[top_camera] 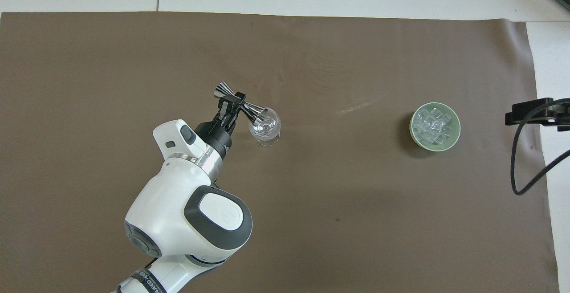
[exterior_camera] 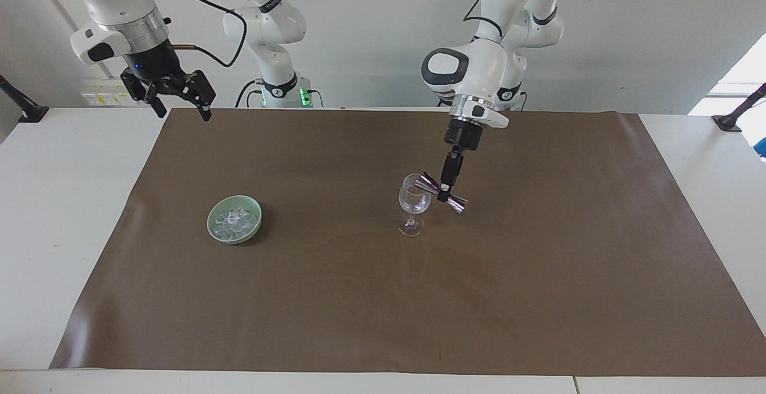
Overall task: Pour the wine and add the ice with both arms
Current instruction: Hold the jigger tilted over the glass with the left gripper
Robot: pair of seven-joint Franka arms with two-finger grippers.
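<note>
A clear stemmed glass stands upright near the middle of the brown mat. My left gripper is shut on the waist of a silver double-cone jigger, which lies tilted with one mouth at the glass's rim. No wine shows. The ice is a heap of clear cubes in a pale green bowl toward the right arm's end of the table. My right gripper hangs open and empty, high over the mat's right edge, about level with the bowl.
The brown mat covers most of the white table. Black clamp mounts sit at the table's two ends. A black cable loops from the right arm.
</note>
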